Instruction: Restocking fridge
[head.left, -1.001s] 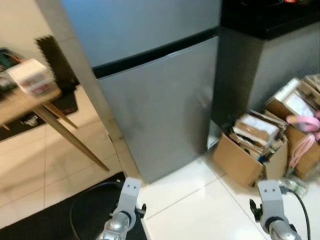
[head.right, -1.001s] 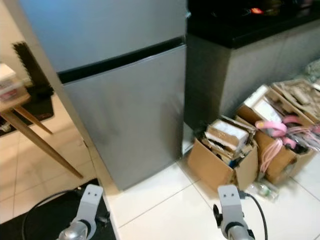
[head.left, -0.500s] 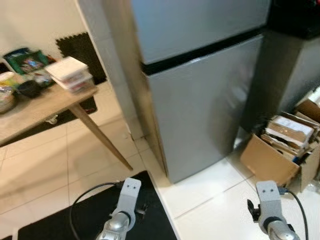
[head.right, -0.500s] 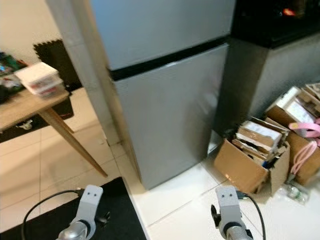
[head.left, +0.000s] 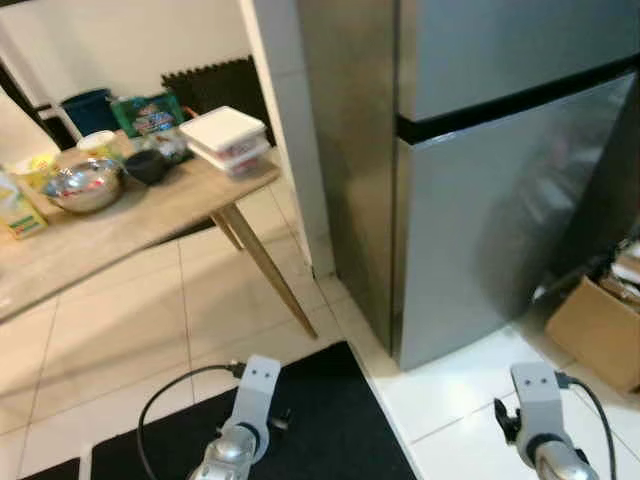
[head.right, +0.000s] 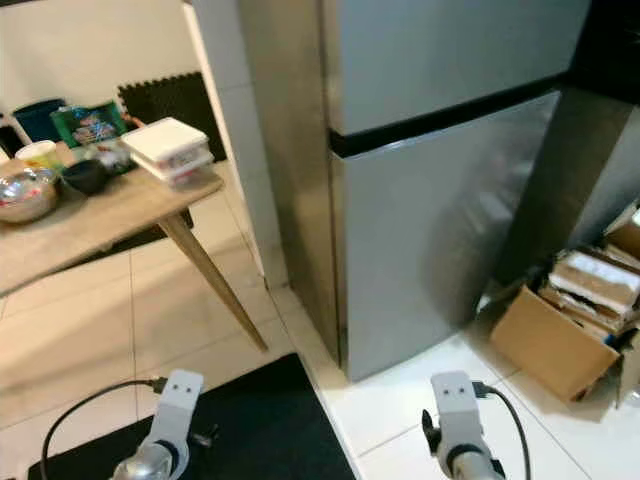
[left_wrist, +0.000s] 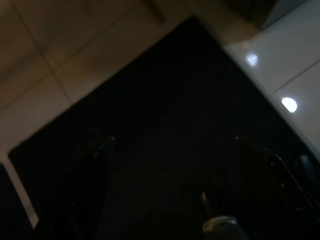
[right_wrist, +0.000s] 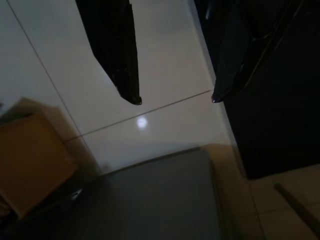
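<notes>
Left gripper (left_wrist: 172, 142): hung low, fingers parted. Right gripper (right_wrist: 175, 100): hung low, fingers parted, nothing held.

Evenly lit from above in both eye views, slightly soft throughout, with dull sheen on the fridge (head.left: 500, 200). Very dim at the left wrist; two ceiling-light glints on white tile (left_wrist: 280, 90). Possibly motion-blurred near the cardboard box (head.right: 560, 340)

The fridge (head.right: 440, 200) runs off the top edge, its upper door cut short. The cardboard box (head.right: 560, 335) of papers is clipped at the right edge (contents too blurred to read). Ahead of the left gripper (left_wrist: 172, 142), its parted fingers (left_wrist: 92, 160) melt into the dark mat (left_wrist: 165, 115).
</notes>
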